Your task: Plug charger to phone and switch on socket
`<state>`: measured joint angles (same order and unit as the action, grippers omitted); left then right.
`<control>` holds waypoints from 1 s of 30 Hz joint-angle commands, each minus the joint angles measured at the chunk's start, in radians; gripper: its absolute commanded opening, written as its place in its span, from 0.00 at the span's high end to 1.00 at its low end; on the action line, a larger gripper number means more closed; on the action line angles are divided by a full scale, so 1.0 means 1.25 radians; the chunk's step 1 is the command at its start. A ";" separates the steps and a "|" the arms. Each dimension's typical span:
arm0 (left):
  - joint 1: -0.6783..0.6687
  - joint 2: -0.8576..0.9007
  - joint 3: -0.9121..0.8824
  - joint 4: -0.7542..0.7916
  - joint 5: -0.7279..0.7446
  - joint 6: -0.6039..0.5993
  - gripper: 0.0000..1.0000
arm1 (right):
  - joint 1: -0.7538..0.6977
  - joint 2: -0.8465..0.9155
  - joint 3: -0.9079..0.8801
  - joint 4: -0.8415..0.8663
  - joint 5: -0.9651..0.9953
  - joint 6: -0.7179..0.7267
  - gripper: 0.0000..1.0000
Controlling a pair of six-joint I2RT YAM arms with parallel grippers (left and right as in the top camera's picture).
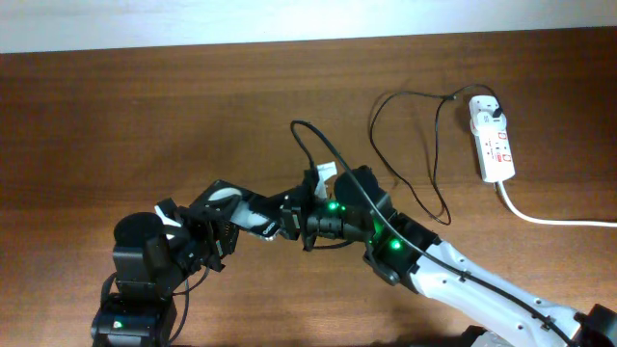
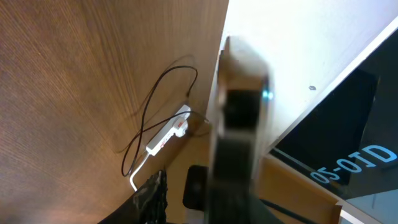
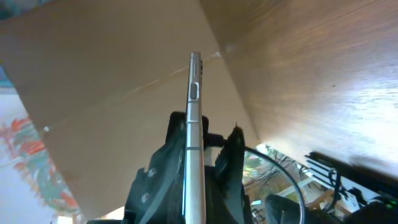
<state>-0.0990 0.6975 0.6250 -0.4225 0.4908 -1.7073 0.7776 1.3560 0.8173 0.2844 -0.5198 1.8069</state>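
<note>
My right gripper (image 3: 200,149) is shut on the phone (image 3: 195,106), which shows edge-on with a silver rim and is held up off the table. In the overhead view both grippers meet at mid-table, right (image 1: 316,224) and left (image 1: 287,220). In the left wrist view the phone (image 2: 239,118) is a blurred dark slab close in front of my left gripper (image 2: 180,202), whose jaws are mostly hidden. The charger's black cable (image 1: 436,154) loops from its white adapter (image 1: 487,108) in the socket (image 1: 494,145) towards the grippers. The plug tip is hidden.
The socket's thick white cord (image 1: 549,220) runs off to the right edge. The power strip and cable loops also show in the left wrist view (image 2: 163,138). The wooden table's far edge (image 1: 289,43) meets a white wall.
</note>
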 commanded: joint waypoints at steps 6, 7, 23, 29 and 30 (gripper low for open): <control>-0.003 -0.001 -0.004 0.003 0.008 -0.007 0.90 | 0.028 -0.019 0.015 0.020 0.022 0.007 0.96; -0.003 -0.001 -0.004 0.003 0.006 -0.007 0.94 | 0.028 -0.019 0.015 0.020 0.021 0.007 0.96; -0.002 0.171 -0.004 0.120 -0.016 0.104 1.00 | -0.059 -0.019 0.015 -0.280 0.233 -0.349 0.56; -0.002 0.315 -0.004 0.253 0.063 0.304 1.00 | -0.203 -0.022 0.015 -0.377 0.217 -0.685 0.54; -0.002 0.329 -0.004 0.251 0.073 0.321 1.00 | -0.220 -0.025 0.016 -0.378 0.203 -0.715 0.53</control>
<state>-0.1036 1.0550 0.6079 -0.1078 0.5133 -1.4448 0.5606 1.3399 0.8341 -0.1822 -0.2470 1.1194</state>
